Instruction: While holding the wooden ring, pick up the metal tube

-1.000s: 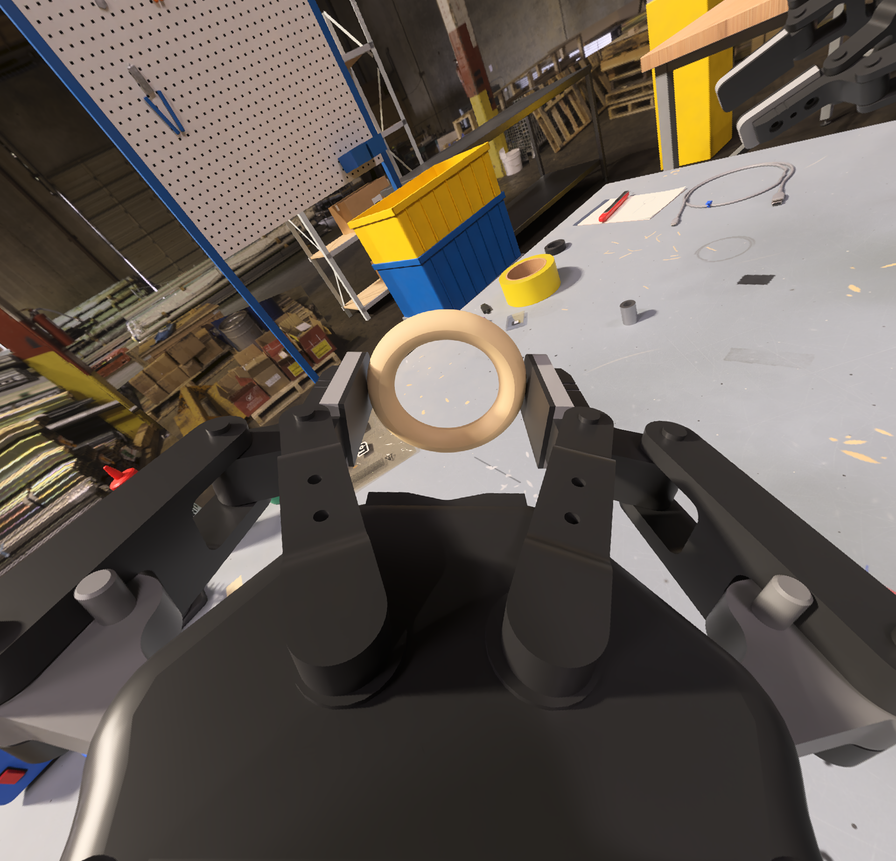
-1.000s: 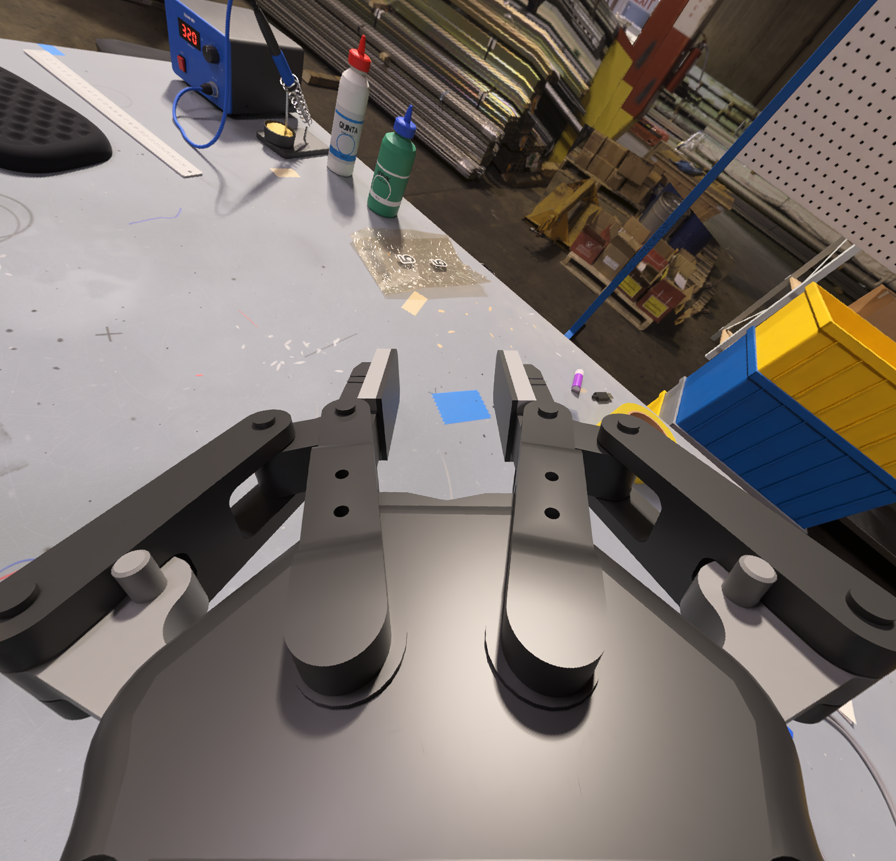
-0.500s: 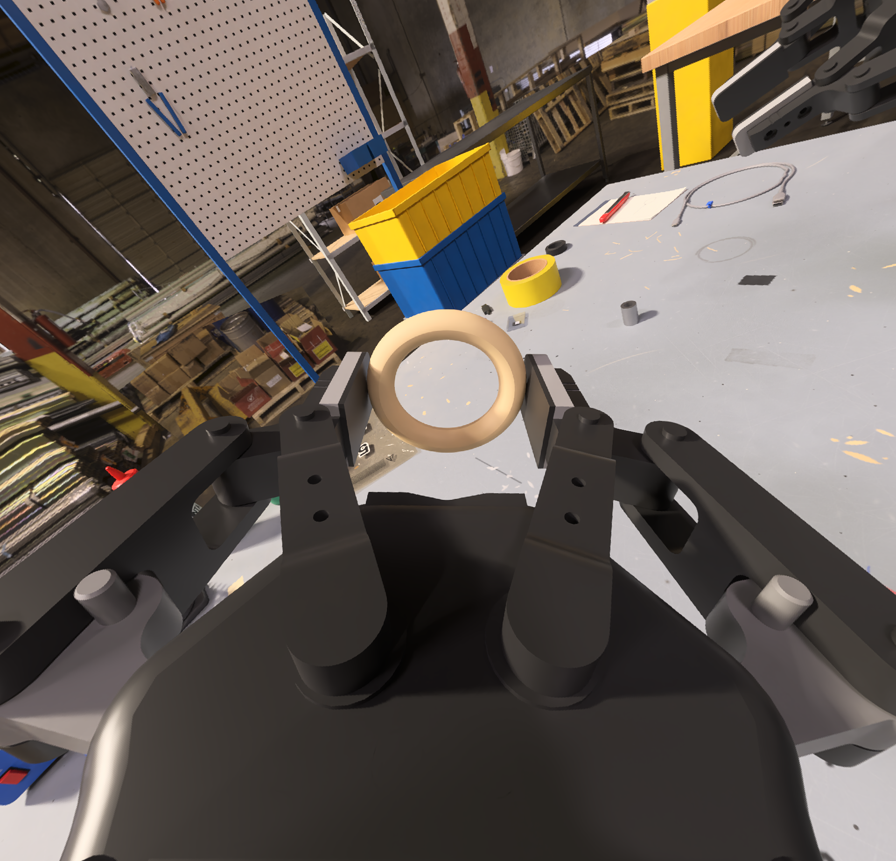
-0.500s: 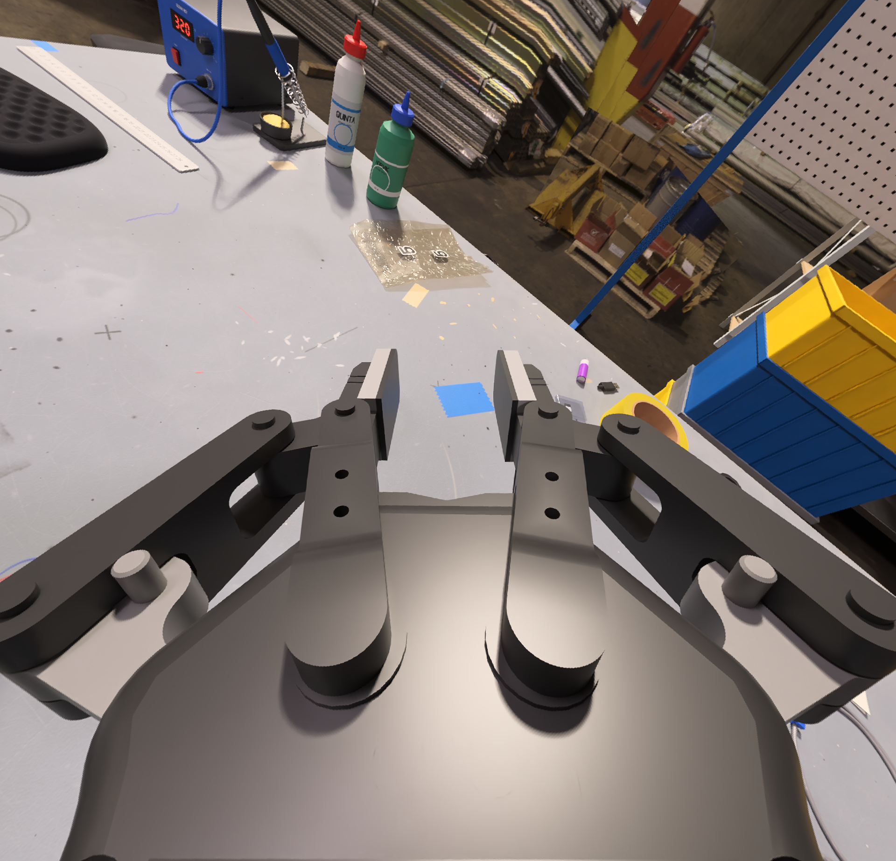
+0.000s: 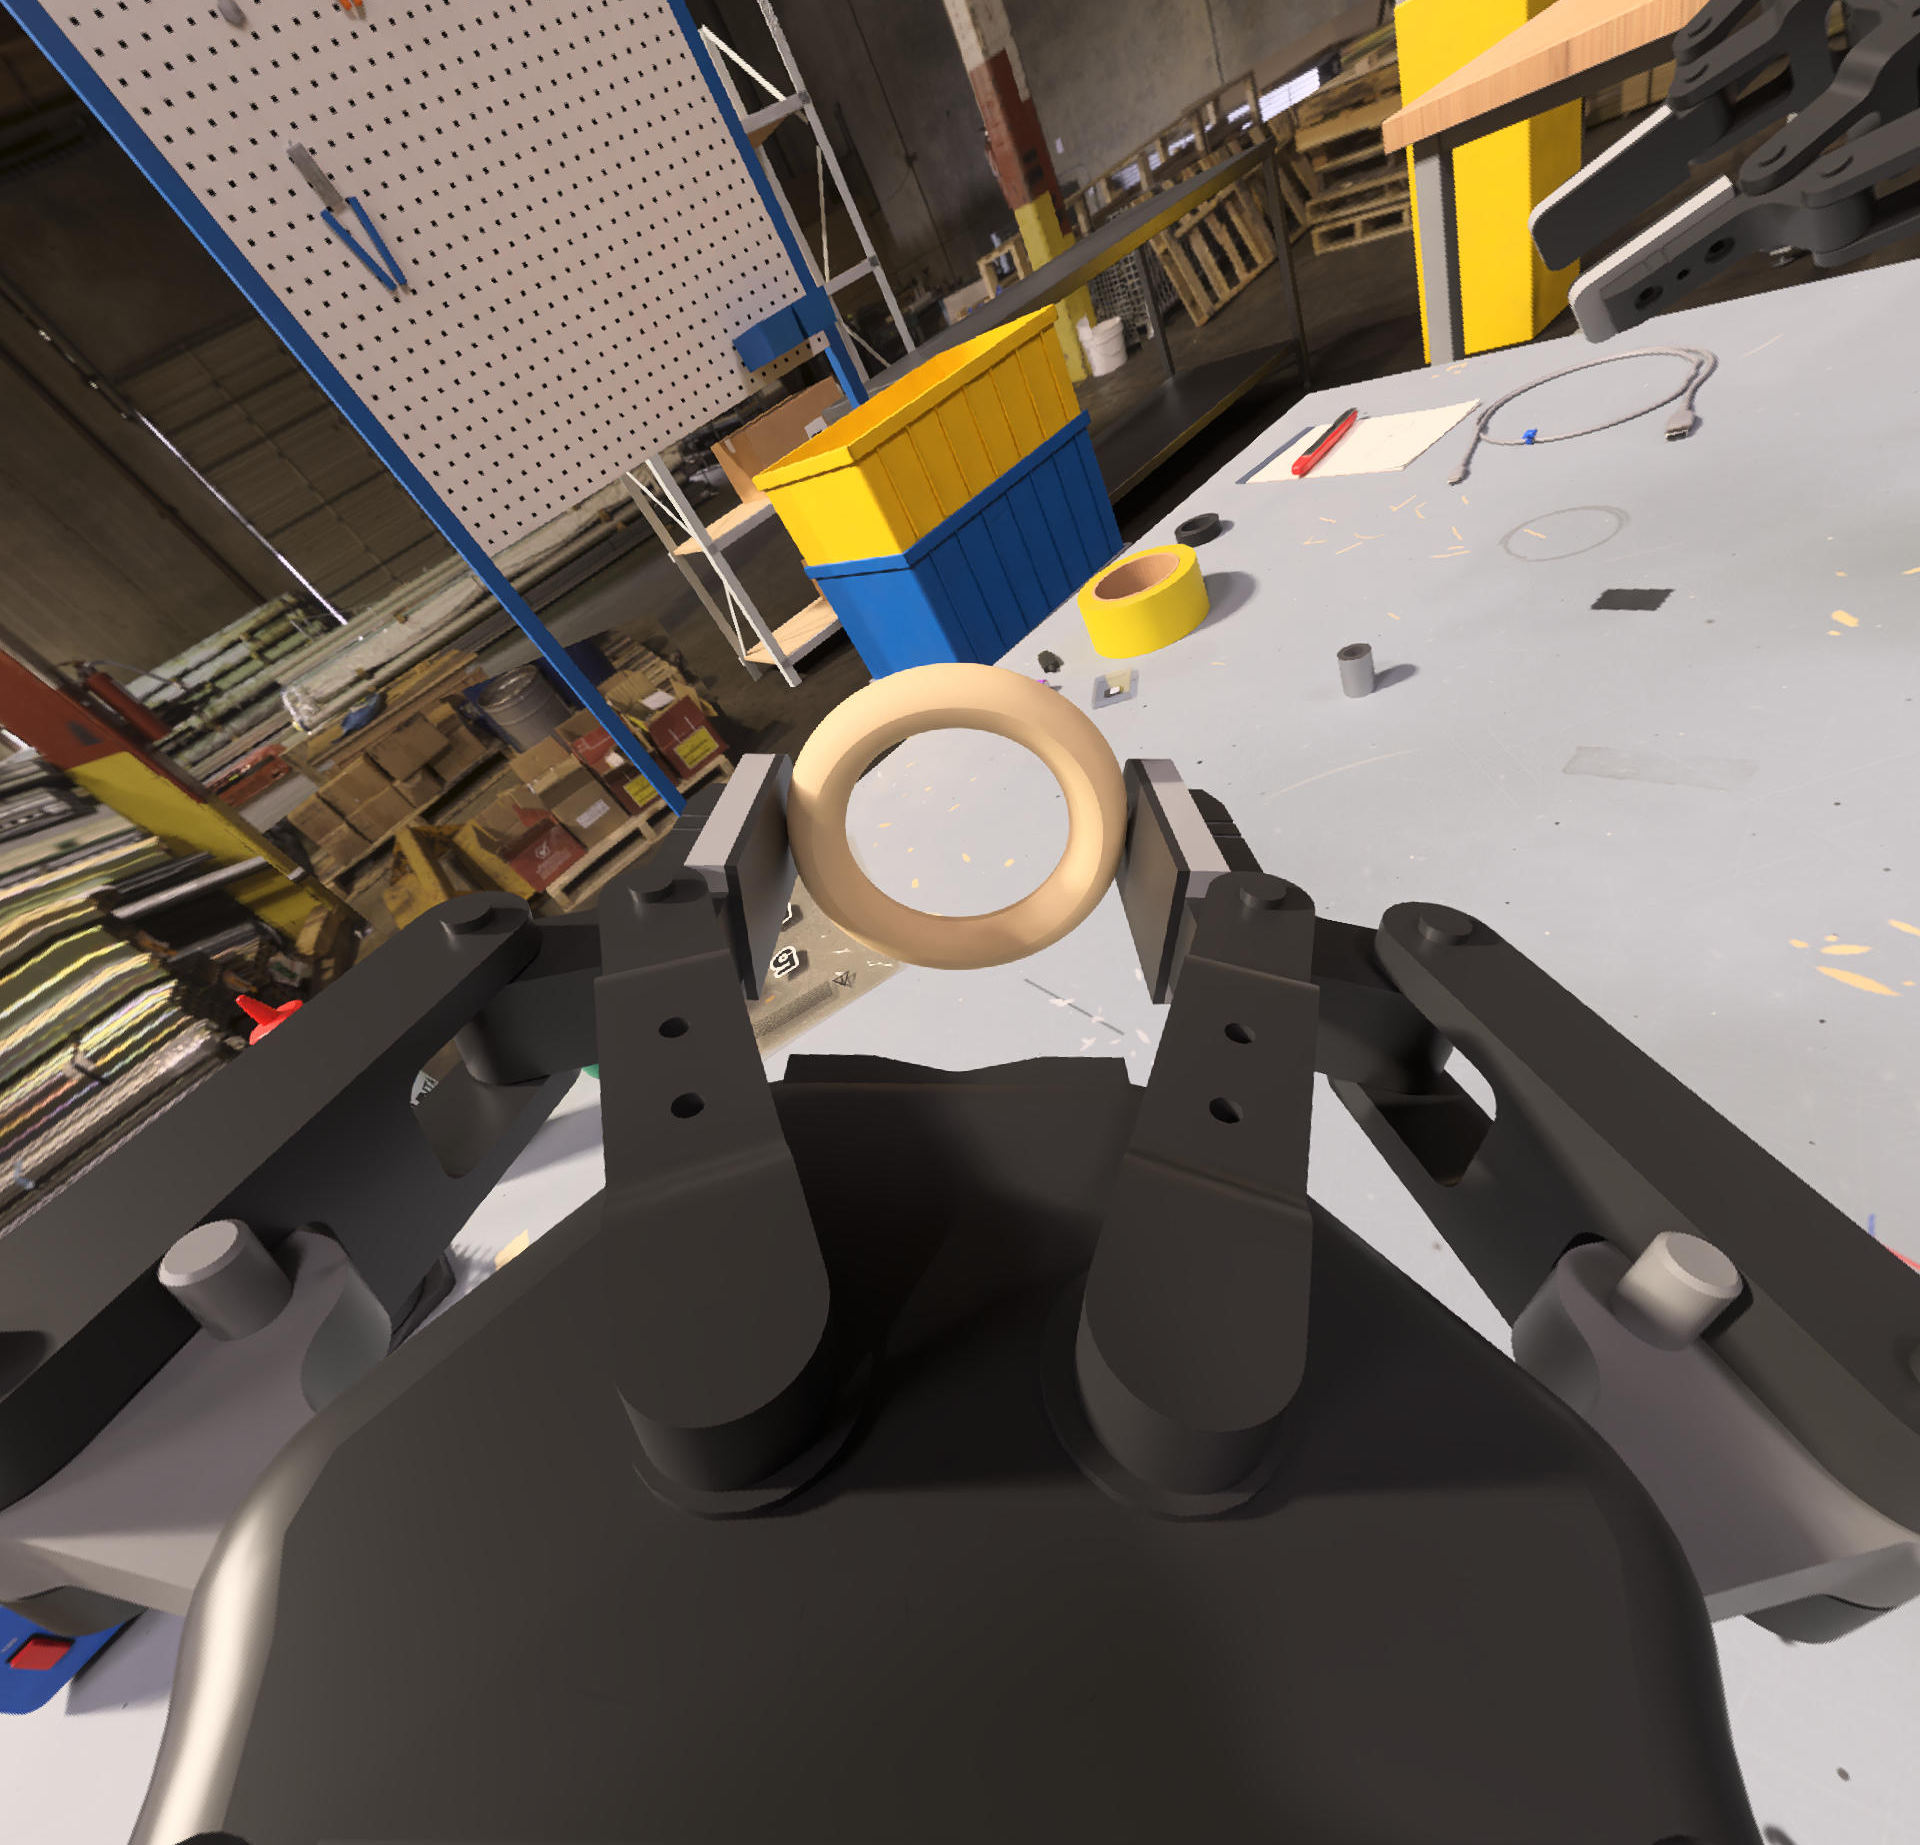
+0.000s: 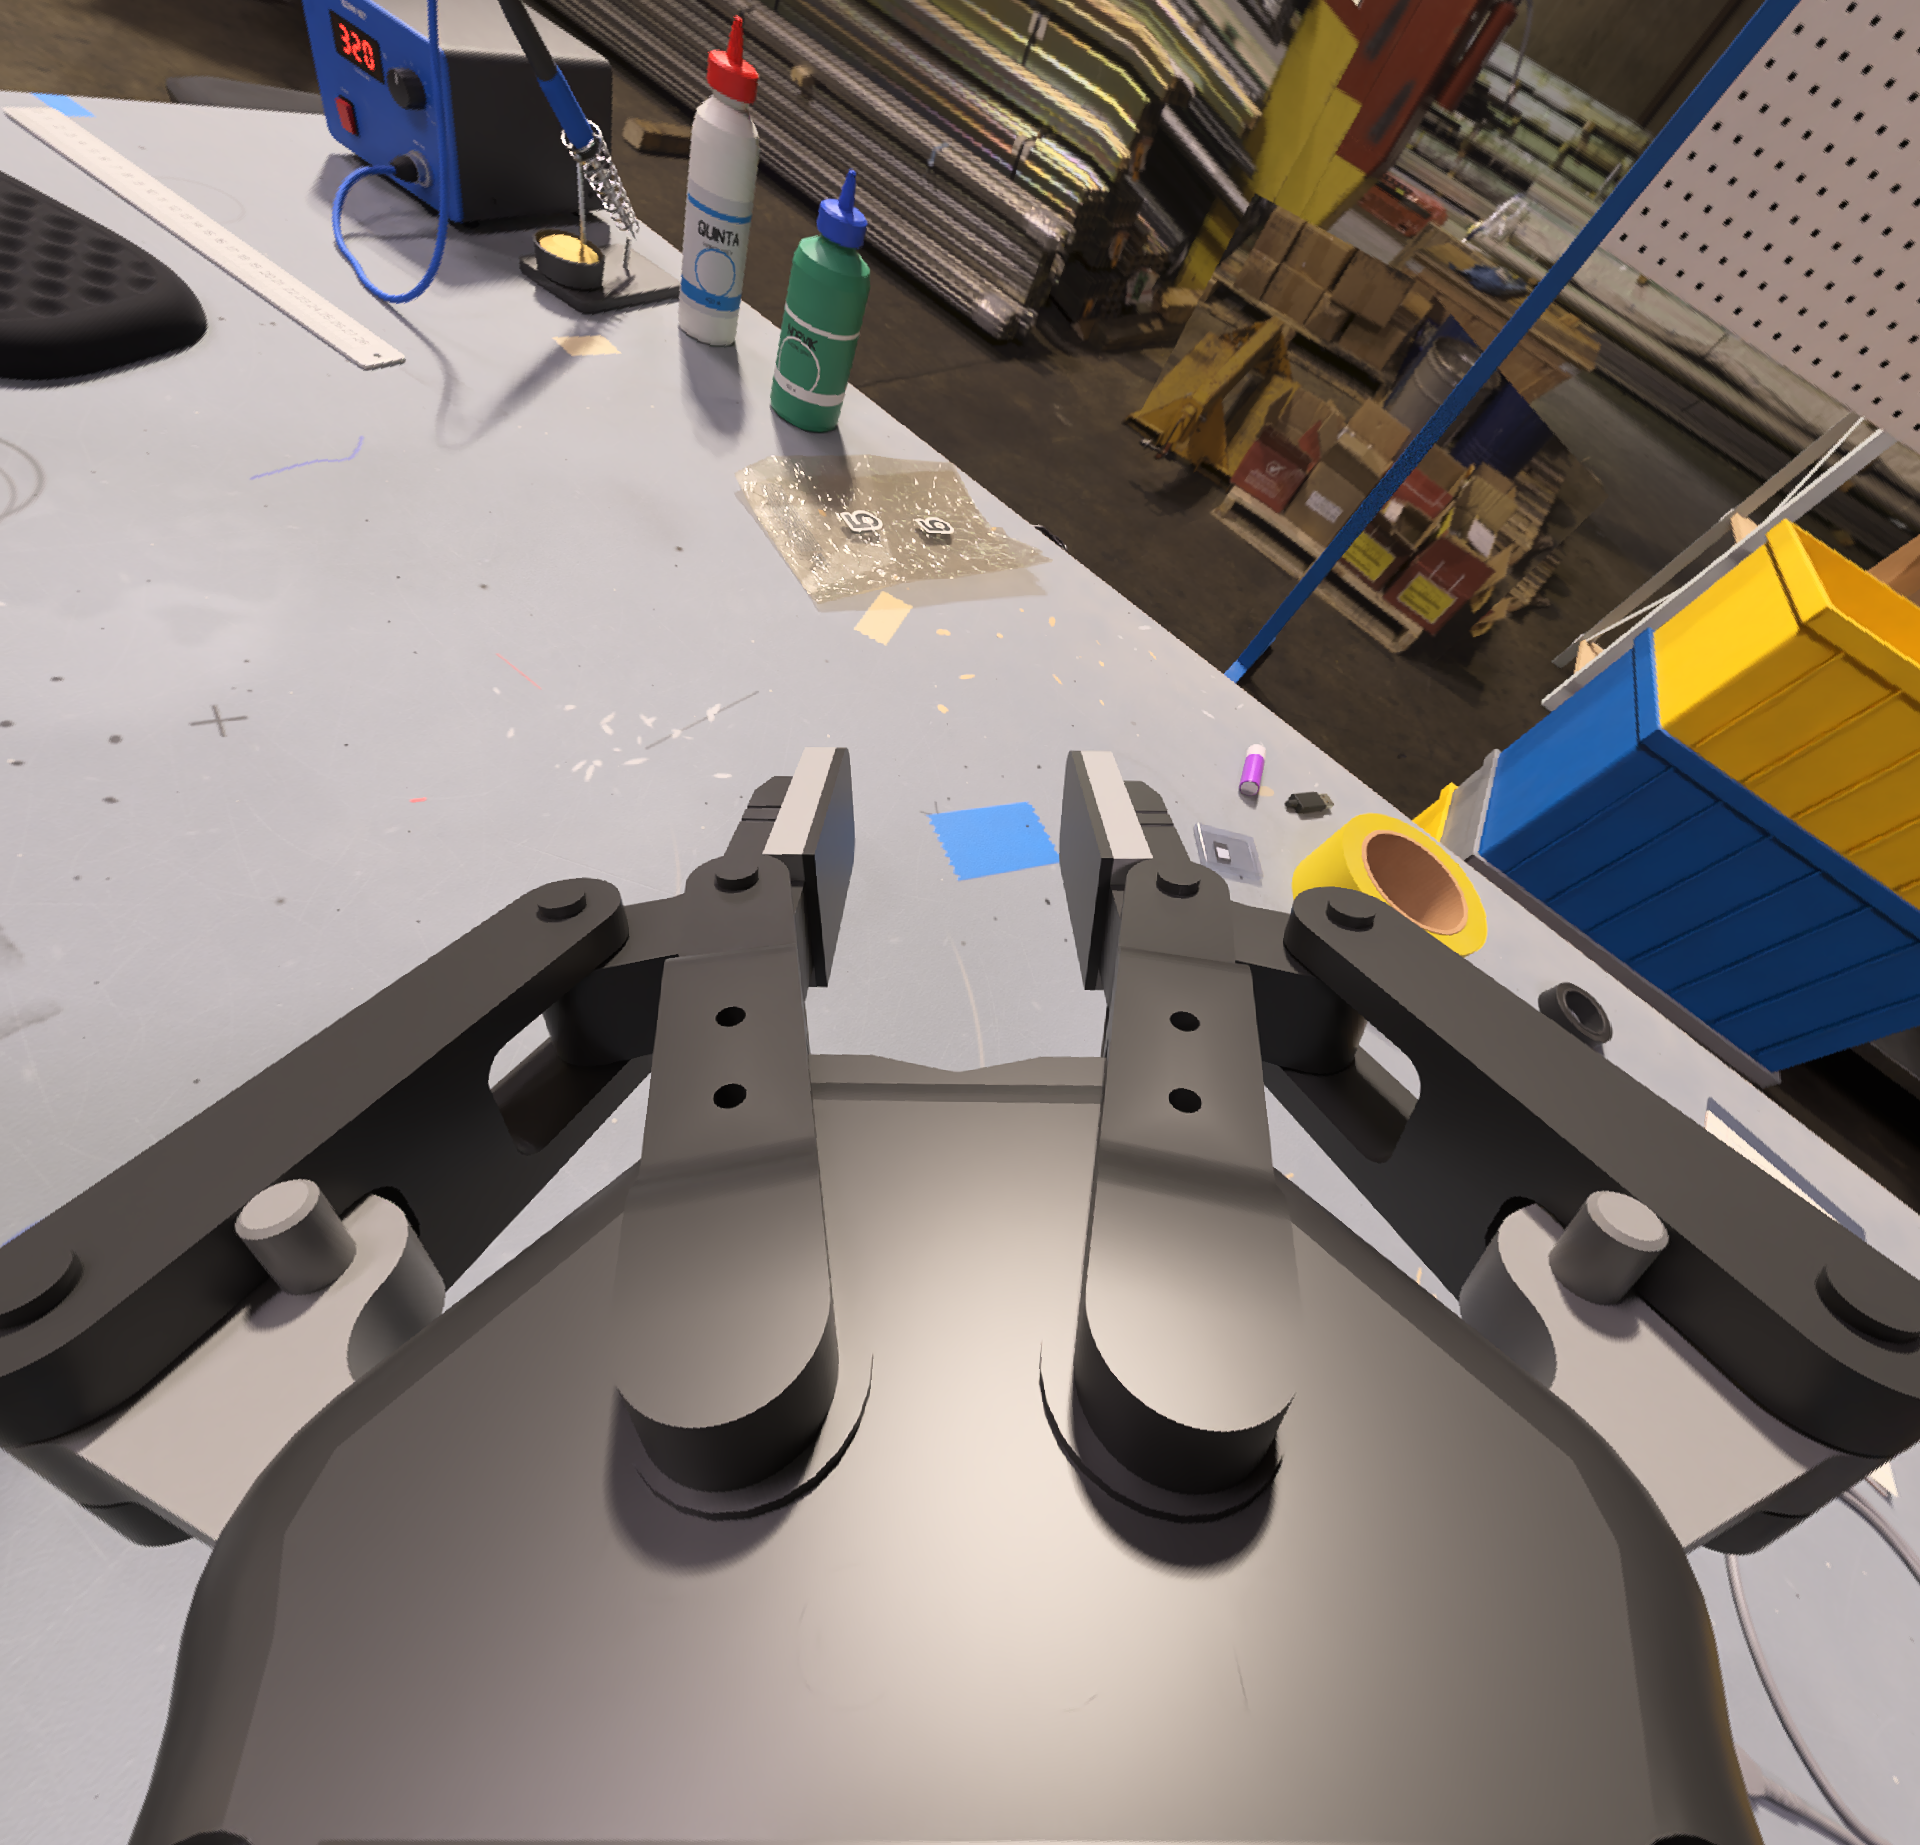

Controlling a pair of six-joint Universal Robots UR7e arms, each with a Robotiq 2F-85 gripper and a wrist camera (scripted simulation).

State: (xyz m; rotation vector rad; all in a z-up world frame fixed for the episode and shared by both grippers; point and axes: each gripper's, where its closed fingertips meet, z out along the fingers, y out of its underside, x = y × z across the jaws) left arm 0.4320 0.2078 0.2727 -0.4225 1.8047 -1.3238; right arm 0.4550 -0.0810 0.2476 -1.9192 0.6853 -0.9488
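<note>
My left gripper (image 5: 954, 829) is shut on the pale wooden ring (image 5: 831, 865), held above the grey table (image 5: 1558, 860) with its hole facing the camera. The metal tube (image 5: 1355, 670), a short grey cylinder, stands upright on the table ahead and to the right, near a yellow tape roll (image 5: 1143, 602). My right gripper (image 6: 956, 839) is open and empty above the table; it also shows in the left wrist view at the far upper right (image 5: 1621, 257). The tube does not show in the right wrist view.
Stacked yellow and blue bins (image 5: 956, 507) stand at the table's far edge. A notepad with red pen (image 5: 1361, 439) and a grey cable (image 5: 1579, 408) lie beyond. In the right wrist view are two glue bottles (image 6: 821, 330), a soldering station (image 6: 416, 112), a ruler (image 6: 208, 237), a plastic bag (image 6: 883, 528) and blue tape (image 6: 992, 839).
The right gripper has moved over the table, so the tape roll and bins have come further into its view. The left gripper still holds the ring, almost still.
</note>
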